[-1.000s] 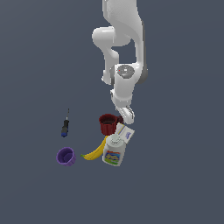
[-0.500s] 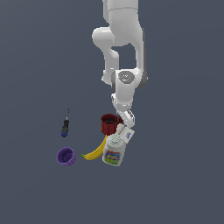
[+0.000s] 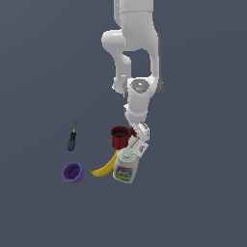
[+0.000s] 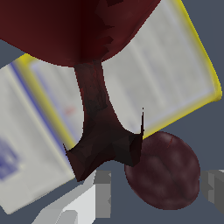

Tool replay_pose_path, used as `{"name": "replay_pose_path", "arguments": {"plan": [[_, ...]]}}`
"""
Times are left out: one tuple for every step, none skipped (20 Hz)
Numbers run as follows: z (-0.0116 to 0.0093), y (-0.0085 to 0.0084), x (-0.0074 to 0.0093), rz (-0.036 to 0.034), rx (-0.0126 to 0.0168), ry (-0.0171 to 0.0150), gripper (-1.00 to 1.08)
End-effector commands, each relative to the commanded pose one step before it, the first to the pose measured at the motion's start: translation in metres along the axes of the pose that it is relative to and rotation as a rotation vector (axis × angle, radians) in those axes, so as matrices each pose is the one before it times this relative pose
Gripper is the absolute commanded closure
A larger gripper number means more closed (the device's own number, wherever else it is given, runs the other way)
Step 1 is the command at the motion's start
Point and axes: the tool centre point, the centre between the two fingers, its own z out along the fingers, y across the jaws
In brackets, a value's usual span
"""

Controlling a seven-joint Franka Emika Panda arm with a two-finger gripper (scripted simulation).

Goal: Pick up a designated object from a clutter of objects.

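1. Lower now than a second ago, the arm has brought its gripper down to the pile, right beside the red mug and above the white-blue box; the mug has shifted slightly to the right, the other objects have not.
2. The wrist view shows the maroon ball between the two grey fingertips — the claw is spread apart, one tip on each side, and neither pad clearly touches the ball.
3. That ball lies on the dark floor just beside the box's yellow-edged side and next to the mug's handle; in the exterior view it is hidden behind the gripper.
4. A white labelled bottle leans against the box, with the yellow banana beside it.
5. Well apart, toward the exterior view's left, sit the purple cup and the small dark screwdriver.
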Motion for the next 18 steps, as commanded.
{"name": "replay_pose_path", "arguments": {"plan": [[0.01859,0.01809,0.00349,0.01807,-0.04491,-0.00981,1.08],[0.0,0.0,0.0,0.0,0.0,0.0,1.08],[0.0,0.0,0.0,0.0,0.0,0.0,1.08],[0.0,0.0,0.0,0.0,0.0,0.0,1.08],[0.0,0.0,0.0,0.0,0.0,0.0,1.08],[0.0,0.0,0.0,0.0,0.0,0.0,1.08],[-0.01931,-0.01713,-0.0038,-0.01844,0.04473,0.01112,1.08],[-0.00022,-0.00001,0.00001,0.0,0.0,0.0,1.08],[-0.00067,-0.00004,0.00002,0.0,0.0,0.0,1.08],[-0.00112,-0.00007,0.00003,0.0,0.0,0.0,1.08],[-0.00157,-0.00009,0.00004,0.0,0.0,0.0,1.08],[-0.00173,-0.0001,0.00017,0.00024,-0.00063,-0.00014,1.08],[-0.00249,-0.00014,0.00007,0.0,0.0,0.0,1.08],[-0.00265,-0.00016,0.0002,0.00024,-0.00063,-0.00015,1.08],[-0.0032,-0.00019,0.00018,0.00017,-0.00044,-0.00011,1.08],[-0.00368,-0.00022,0.00019,0.00017,-0.00044,-0.00011,1.08],[-0.00415,-0.00025,0.0002,0.00017,-0.00044,-0.00011,1.08],[-0.00461,-0.00028,0.00021,0.00017,-0.00044,-0.00012,1.08]]}}
